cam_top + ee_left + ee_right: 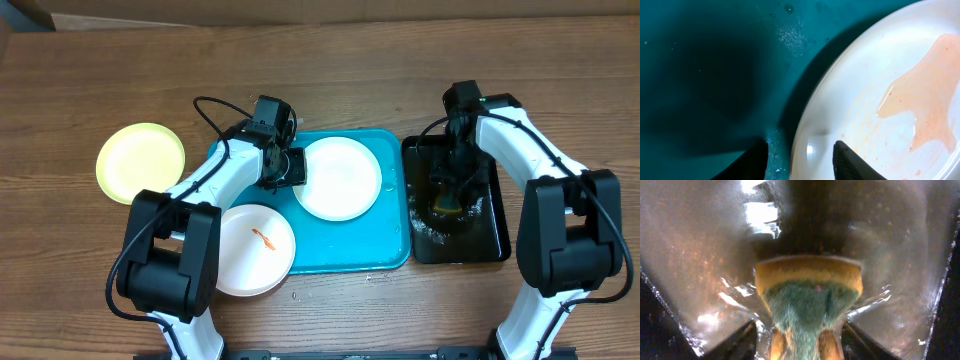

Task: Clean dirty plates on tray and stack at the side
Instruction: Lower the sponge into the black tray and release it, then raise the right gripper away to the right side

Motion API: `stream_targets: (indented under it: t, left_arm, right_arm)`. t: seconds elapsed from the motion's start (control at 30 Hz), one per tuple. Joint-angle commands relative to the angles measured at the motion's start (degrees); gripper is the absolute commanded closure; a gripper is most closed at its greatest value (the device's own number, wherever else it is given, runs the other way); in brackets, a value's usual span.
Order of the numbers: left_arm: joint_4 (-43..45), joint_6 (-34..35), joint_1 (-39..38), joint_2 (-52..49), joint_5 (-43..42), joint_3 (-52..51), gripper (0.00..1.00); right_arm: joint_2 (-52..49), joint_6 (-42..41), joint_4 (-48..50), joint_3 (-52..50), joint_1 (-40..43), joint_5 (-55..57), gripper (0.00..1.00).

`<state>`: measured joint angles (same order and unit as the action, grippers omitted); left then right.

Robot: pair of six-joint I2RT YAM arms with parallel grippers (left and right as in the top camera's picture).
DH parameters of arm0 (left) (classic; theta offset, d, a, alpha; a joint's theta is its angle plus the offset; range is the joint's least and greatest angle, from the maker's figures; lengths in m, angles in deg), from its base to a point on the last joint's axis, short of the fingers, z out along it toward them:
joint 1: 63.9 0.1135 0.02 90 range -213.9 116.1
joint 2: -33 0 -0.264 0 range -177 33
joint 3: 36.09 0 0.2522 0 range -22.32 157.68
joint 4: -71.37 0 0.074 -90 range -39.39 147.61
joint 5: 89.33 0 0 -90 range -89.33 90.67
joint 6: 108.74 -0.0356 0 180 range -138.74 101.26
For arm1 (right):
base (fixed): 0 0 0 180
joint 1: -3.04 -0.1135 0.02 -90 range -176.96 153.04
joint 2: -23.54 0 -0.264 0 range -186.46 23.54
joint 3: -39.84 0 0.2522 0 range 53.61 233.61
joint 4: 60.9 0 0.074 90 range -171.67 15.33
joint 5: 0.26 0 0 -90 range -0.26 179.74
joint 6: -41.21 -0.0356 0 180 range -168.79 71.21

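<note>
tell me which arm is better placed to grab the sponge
Right. Its open gripper straddles the sponge in the black tray; the left gripper is over at the white plate on the blue tray.

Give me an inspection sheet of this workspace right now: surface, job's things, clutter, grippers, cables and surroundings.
Surface: brown wooden table, no spills seen.
Job's things: large turquoise plastic tray holds one round white plate with a thinned orange film; second white plate, orange smear, overlaps the tray's corner; pale yellow-green plate on the table, far left; narrow black tray, wet, holding a yellow-and-green sponge.
Clutter: none seen.
Grippers: left gripper open astride the filmed plate's rim; right gripper open around the sponge.
Cables: black loops on both arms, off the plates.
Surroundings: nothing seen.
</note>
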<state>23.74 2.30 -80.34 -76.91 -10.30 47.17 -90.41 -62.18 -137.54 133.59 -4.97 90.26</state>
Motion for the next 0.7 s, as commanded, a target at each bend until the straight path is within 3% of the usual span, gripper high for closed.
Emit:
stream_targets:
  t: [0.0,0.1,0.17,0.3,0.4,0.67]
  left_arm:
    - [-0.4,0.3,-0.1,-1.4,-0.5,1.0,0.55]
    - [-0.3,0.3,-0.1,-2.6,-0.4,0.7,0.57]
    - [-0.3,0.4,-0.1,-3.9,-0.2,0.7,0.6]
    - [-0.1,0.4,-0.1,-4.8,-0.5,0.8,0.95]
    - [-0.6,0.4,-0.1,-4.6,-0.7,1.5,0.96]
    - [-5.1,-2.5,0.0,-3.7,5.2,6.7,0.96]
  right_arm:
    - [1.2,-0.5,-1.6,5.7,1.7,-0.6,0.42]
    - [1.2,-1.0,-3.9,11.1,4.7,-0.6,0.42]
    - [1.2,-2.1,-4.3,14.2,7.5,-1.0,0.36]
    - [1.2,-2.1,-3.1,16.5,14.3,-4.4,0.17]
    - [1.0,-2.1,-1.6,16.4,19.5,-7.2,0.0]
    - [1.0,-2.3,-1.6,16.4,29.9,-7.5,0.0]
